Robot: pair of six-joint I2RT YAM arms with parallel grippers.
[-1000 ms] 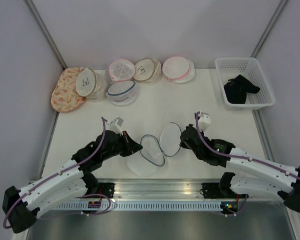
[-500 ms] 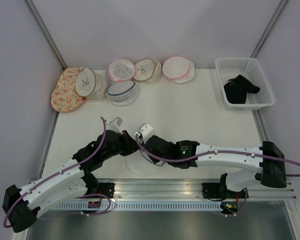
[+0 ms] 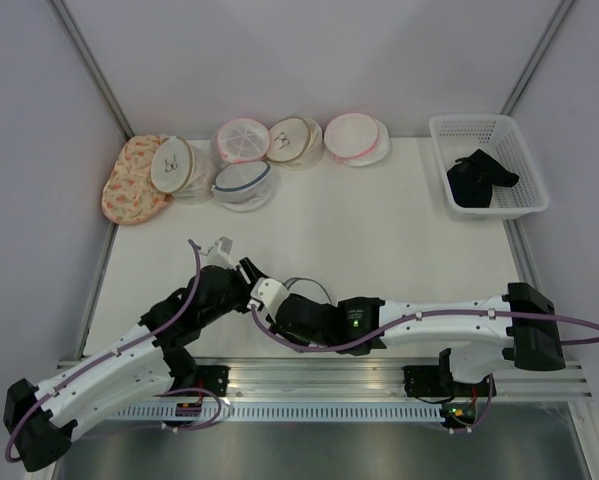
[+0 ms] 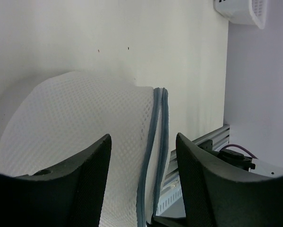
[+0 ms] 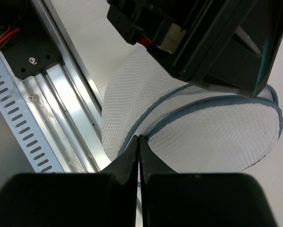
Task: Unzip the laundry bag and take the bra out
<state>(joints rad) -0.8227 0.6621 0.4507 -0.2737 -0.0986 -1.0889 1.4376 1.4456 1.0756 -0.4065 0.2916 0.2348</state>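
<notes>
The laundry bag [image 4: 70,118], white mesh with a grey-blue zipper rim [image 4: 153,137], lies at the table's near edge. In the top view both arms cover most of it. My left gripper [image 4: 143,187] is open, its fingers [image 4: 84,175] on either side of the rim. My right gripper [image 5: 139,138] has reached across from the right. It is shut, with its tips pinching the point where the zipper tracks meet on the bag [image 5: 217,137]. The bra [image 3: 479,178], black, lies in the white basket [image 3: 489,122] at the back right.
Along the back left stand a floral pouch [image 3: 129,180], beige-rimmed bags [image 3: 174,165], pink-rimmed bags [image 3: 357,138] and another blue-rimmed bag [image 3: 242,185]. An aluminium rail [image 3: 309,378] runs along the near edge just below the bag. Walls close in both sides.
My right arm swung left across the table and its shut tips now sit on the bag's zipper. My left gripper opened and let go of the bag.
</notes>
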